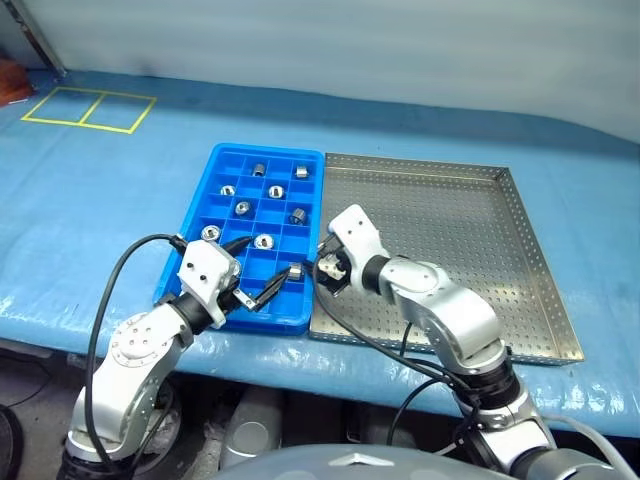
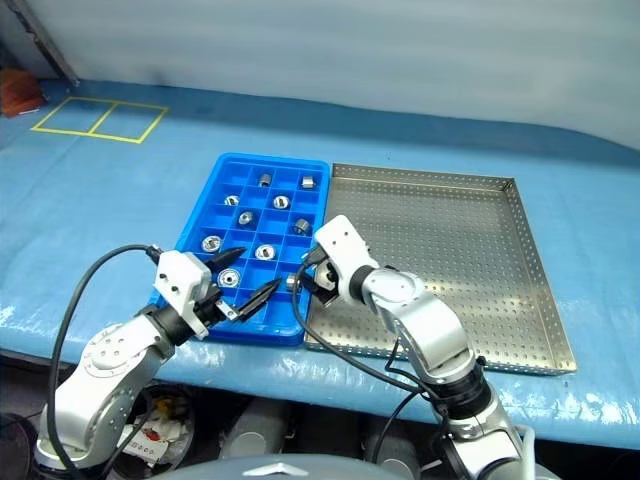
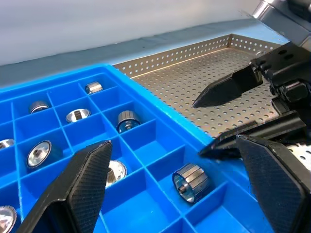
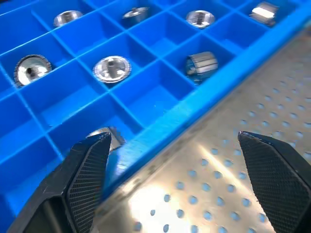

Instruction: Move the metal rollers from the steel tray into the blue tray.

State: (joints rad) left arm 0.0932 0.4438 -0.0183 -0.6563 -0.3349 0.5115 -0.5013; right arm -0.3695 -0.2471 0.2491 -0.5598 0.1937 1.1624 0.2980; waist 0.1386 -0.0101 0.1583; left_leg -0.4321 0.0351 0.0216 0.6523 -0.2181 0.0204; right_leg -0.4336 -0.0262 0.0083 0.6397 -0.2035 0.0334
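Note:
The blue tray (image 1: 280, 322) lies left of the steel tray (image 1: 450, 240), their sides touching. Several metal rollers lie one to a compartment in the blue tray, such as one (image 1: 258, 169) at the far end. Another roller (image 3: 191, 182) lies in a near compartment by the steel tray's side. My left gripper (image 1: 272, 256) hovers open over the blue tray's near end, that roller beyond its fingertips, untouched. My right gripper (image 1: 322, 262) stands open and empty over the seam between the two trays, its fingers (image 4: 90, 170) wide apart.
Both trays rest on a blue-covered table (image 1: 100, 220), whose front edge runs just below them. A yellow taped rectangle (image 1: 88, 108) marks the far left. A reddish object (image 1: 10, 80) sits at the left border. Black cables loop from both wrists.

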